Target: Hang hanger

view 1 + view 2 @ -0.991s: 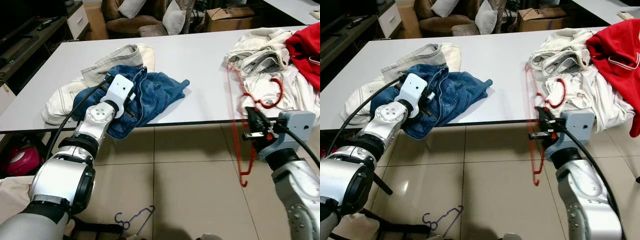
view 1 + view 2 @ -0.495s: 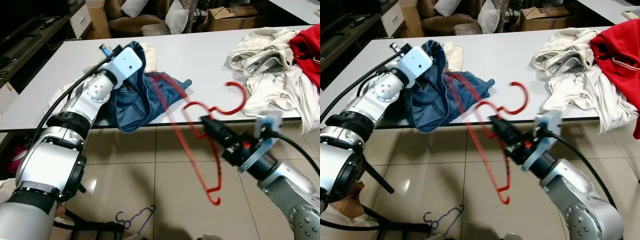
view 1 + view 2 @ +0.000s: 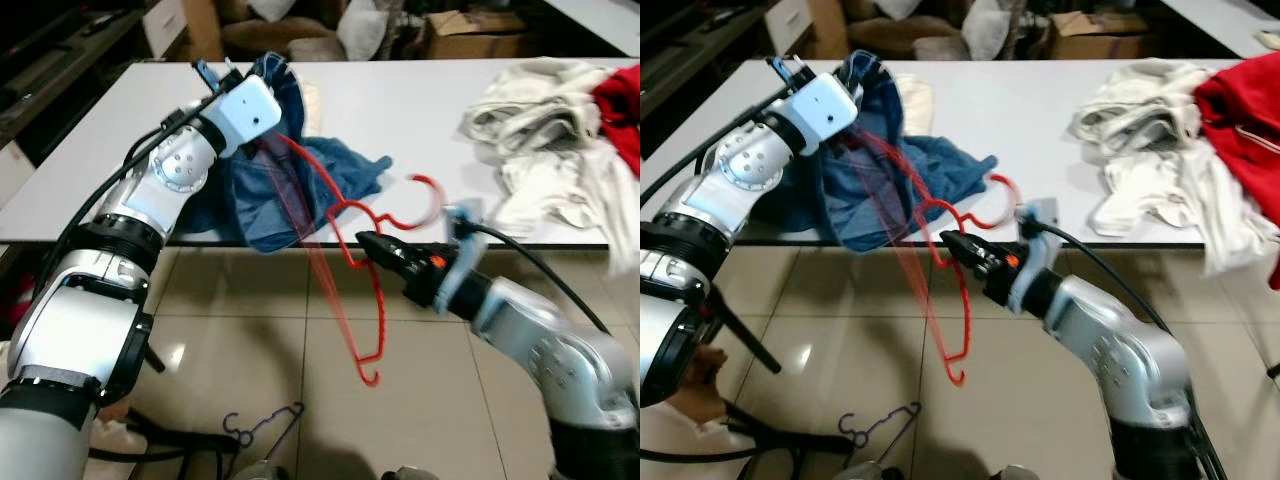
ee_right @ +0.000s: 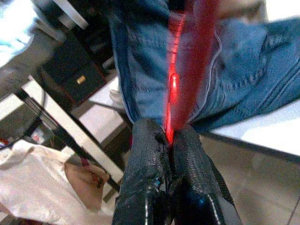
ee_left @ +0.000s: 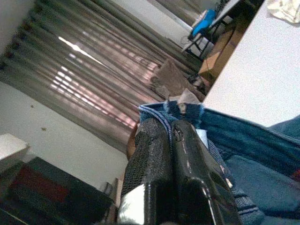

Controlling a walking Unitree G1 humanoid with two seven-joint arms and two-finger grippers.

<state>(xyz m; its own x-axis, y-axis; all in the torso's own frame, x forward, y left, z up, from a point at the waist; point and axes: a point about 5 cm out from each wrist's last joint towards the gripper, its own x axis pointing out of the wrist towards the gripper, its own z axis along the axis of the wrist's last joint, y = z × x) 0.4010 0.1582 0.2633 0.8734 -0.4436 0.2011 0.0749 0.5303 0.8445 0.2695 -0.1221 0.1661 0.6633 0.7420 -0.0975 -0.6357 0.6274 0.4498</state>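
Right gripper (image 3: 364,240) clamps the red hanger (image 3: 345,262) near the table (image 3: 420,110) edge; left gripper (image 5: 171,136) pinches the raised blue jeans (image 3: 285,175).

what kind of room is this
Most likely a home living room used for sorting laundry: a brown sofa with cushions stands behind a large white table piled with clothes, over a tiled floor.

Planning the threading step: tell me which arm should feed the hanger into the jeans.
Right. The right gripper is shut on the red hanger, whose top arm already reaches toward the blue jeans. The left gripper is shut on their waistband, lifting them off the white table.
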